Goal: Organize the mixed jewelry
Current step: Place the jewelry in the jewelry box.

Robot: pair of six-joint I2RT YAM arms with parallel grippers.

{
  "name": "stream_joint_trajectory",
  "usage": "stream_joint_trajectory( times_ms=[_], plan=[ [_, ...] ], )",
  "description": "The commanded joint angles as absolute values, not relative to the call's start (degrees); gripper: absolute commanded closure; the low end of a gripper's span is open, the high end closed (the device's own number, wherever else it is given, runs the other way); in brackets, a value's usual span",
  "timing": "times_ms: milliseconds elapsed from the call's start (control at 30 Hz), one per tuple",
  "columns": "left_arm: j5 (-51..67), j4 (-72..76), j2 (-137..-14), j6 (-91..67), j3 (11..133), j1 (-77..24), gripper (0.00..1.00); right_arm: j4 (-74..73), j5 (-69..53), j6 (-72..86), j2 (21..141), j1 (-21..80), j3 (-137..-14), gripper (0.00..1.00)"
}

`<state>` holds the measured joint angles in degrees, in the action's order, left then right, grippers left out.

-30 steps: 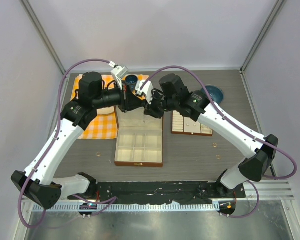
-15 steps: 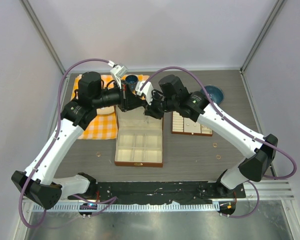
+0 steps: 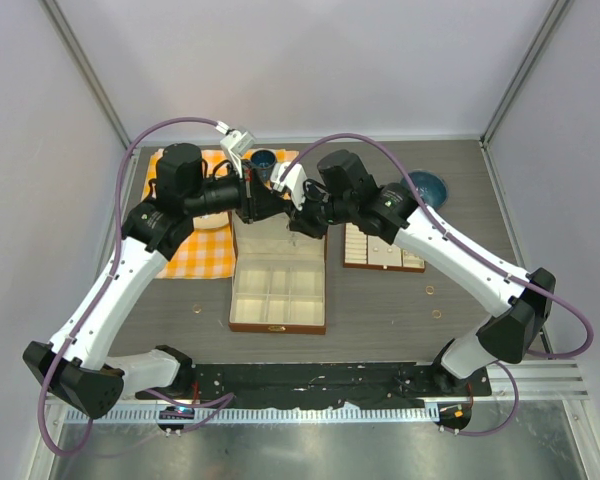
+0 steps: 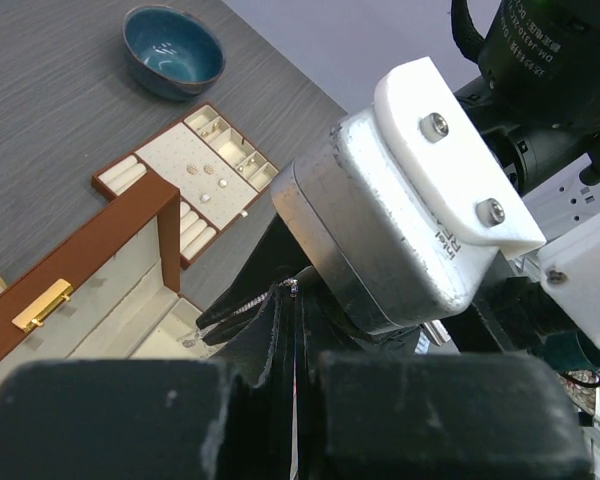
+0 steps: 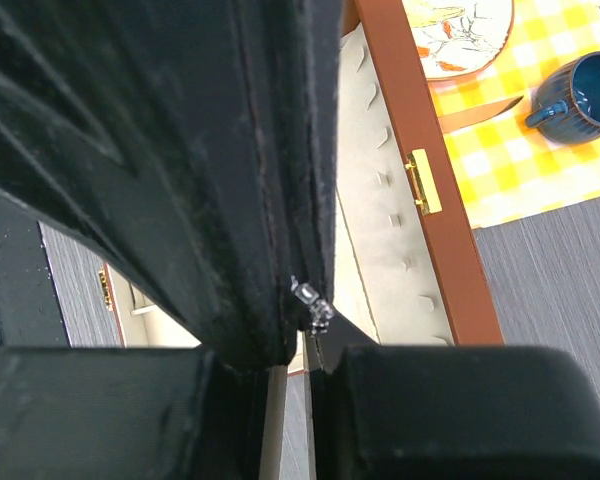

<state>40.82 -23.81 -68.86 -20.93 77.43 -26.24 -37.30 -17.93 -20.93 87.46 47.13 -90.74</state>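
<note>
The left hand's [image 4: 292,335] black fingers are pressed together on a thin silver chain [image 4: 295,292]. It rises from the seam between them, close against the dark, tapering fingers of the right hand [image 4: 225,310], whose silver and white block [image 4: 400,200] fills the middle of the view. Beyond them an open brown box [image 4: 90,245] with a gold clasp [image 4: 40,305] stands just beside a brown tray [image 4: 175,150] of cream compartments, and a blue bowl [image 4: 173,50] sits farther off on the grey surface [image 4: 60,110].
</note>
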Motion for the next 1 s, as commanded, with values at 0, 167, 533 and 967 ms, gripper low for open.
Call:
stream_joint_trajectory(
  times_ms=[0,167,533,967],
  plan=[
    [42.71,-21.09,-67.76,-21.88,77.17,-25.93,1.00,-34.72,-17.23,-20.57,86.31,47.11,-90.53,0.84],
    [42.80,-20.92,-67.68,-22.06,77.17,-25.84,1.00,-34.72,-17.05,-20.48,86.31,47.20,-90.35,0.83],
    [43.24,-20.39,-67.59,-22.50,76.64,-25.75,1.00,-34.80,-17.31,-20.30,86.57,47.11,-90.79,0.84],
    [43.33,-20.48,-67.41,-22.59,76.82,-25.58,1.00,-34.89,-16.96,-20.48,86.48,47.11,-90.26,0.92]
  ],
)
